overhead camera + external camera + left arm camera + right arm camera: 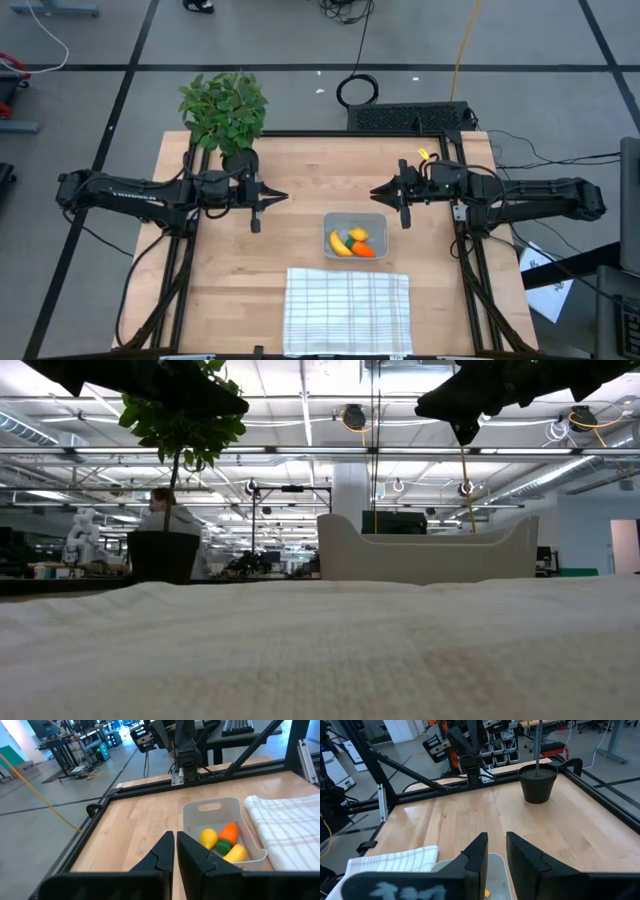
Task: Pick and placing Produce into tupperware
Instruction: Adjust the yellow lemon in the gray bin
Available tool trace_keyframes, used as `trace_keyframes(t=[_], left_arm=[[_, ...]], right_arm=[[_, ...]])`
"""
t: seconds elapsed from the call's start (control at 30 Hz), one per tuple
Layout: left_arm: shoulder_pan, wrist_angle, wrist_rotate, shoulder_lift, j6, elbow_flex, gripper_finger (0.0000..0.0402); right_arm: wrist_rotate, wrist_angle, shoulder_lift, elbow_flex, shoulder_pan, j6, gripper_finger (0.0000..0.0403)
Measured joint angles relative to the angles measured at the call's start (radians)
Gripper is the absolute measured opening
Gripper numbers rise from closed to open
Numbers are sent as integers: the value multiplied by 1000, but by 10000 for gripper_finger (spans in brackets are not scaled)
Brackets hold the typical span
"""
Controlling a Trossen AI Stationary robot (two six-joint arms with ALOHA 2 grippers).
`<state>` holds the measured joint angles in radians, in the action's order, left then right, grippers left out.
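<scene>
The left gripper (268,197) hangs above the bare wood left of centre in the high view, its fingers (162,852) pressed almost together with nothing between them. The right gripper (385,189) faces it from right of centre, also raised off the table. Its jaws stand a narrow gap apart in the right wrist view and hold nothing.

Between and a little below the two grippers in the high view sits the tupperware (378,222), a small grey tub. All three pieces of produce already lie inside it: the banana (340,244) along the tub's left side, the lemon (357,235) near the middle, and the carrot (362,250) at the lower right, touching the other two. The left wrist view shows the same cluster bunched at one end of the tub.

The right gripper is the nearer one. The tub lies just down and to the left of its tip in the high view, while the left gripper is farther off to the tub's upper left. No produce is left on the wood, so the placing looks finished.

The checked cloth (347,308) lies below the tub at the frame's lower centre, and the potted plant (224,110) stands at the table's upper left corner.
</scene>
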<state>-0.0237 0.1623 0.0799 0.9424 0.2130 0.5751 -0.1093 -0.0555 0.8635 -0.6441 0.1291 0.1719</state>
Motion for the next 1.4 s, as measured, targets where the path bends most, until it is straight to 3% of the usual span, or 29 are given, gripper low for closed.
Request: trace_keyframes(t=[0.3,0.6,0.8,1.1,1.23,1.4], left_arm=[[0,0,0,0,-6,0,26],[0,0,0,0,-6,0,26],[0,1,0,0,-6,0,26],[0,-2,0,0,-8,0,26],[0,-1,0,0,-9,0,26],[0,-1,0,0,-9,0,26]], right_arm=[[2,-51,22,-1,9,-40,59],[1,210,173,-149,28,-41,59],[1,495,309,-292,20,-121,59],[0,542,430,-319,-51,-158,60],[0,545,461,-319,-82,-156,78],[0,520,504,-319,-105,-151,140]])
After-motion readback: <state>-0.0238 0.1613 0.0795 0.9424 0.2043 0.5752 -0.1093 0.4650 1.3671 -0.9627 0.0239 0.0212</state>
